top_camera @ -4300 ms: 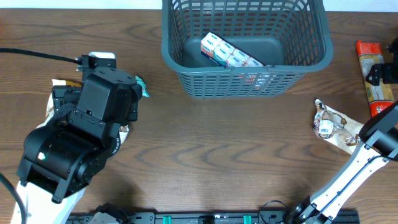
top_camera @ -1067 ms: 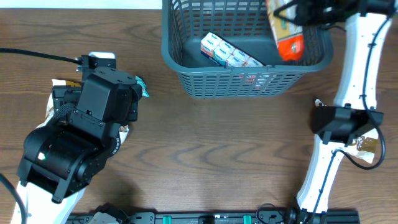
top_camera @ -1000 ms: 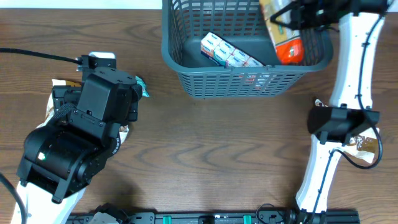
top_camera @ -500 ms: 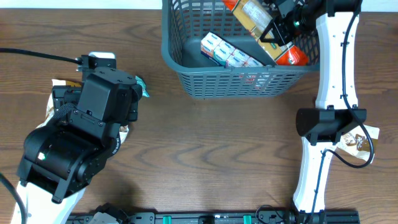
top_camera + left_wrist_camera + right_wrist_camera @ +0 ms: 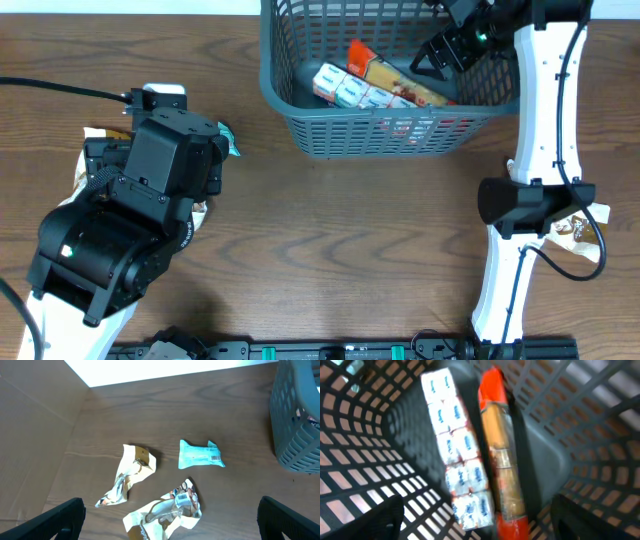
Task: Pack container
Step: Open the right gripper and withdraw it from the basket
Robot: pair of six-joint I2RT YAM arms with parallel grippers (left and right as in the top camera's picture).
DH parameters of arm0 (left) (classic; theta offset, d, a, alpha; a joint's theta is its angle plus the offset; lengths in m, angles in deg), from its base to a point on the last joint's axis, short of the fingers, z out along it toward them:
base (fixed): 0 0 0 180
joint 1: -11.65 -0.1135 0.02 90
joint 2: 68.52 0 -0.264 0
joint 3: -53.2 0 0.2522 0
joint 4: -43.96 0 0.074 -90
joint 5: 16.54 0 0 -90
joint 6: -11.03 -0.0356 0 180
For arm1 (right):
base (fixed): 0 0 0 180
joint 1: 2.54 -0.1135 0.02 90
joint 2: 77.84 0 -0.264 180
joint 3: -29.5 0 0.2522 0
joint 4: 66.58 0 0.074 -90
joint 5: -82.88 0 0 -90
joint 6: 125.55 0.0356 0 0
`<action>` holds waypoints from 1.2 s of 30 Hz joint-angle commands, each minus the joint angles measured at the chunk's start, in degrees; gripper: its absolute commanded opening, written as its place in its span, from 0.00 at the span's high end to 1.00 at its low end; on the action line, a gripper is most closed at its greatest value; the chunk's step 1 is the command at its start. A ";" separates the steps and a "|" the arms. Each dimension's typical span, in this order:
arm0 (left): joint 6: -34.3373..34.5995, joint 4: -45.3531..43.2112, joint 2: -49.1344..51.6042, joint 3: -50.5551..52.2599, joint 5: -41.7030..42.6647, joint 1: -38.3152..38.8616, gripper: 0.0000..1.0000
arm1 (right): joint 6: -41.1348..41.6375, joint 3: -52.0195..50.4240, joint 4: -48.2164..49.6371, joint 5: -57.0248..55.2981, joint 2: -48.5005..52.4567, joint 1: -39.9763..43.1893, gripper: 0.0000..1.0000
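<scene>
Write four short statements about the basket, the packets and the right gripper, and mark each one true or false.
1. The long orange packet lies on the floor of the container, alongside the white-and-blue pack. True.
2. The right gripper is shut on the long orange packet. False: it is open above the container and holds nothing.
3. The teal packet is inside the container. False: it lies on the table, outside the container's wall.
4. A crumpled cream wrapper lies on the table beside the teal packet, apart from it. True.
</scene>
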 commanded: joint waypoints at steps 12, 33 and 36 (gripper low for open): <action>-0.33 0.20 0.07 0.26 -0.87 -0.31 0.01 | 13.29 1.44 20.26 -7.63 -7.93 0.02 0.05; -0.35 0.20 0.07 0.26 -0.87 -0.31 0.01 | 36.59 0.83 -2.54 -24.52 -21.88 31.95 0.01; -0.35 0.20 0.07 0.26 -0.85 -0.31 0.01 | 47.50 -0.42 -3.58 -24.81 -22.12 34.27 0.01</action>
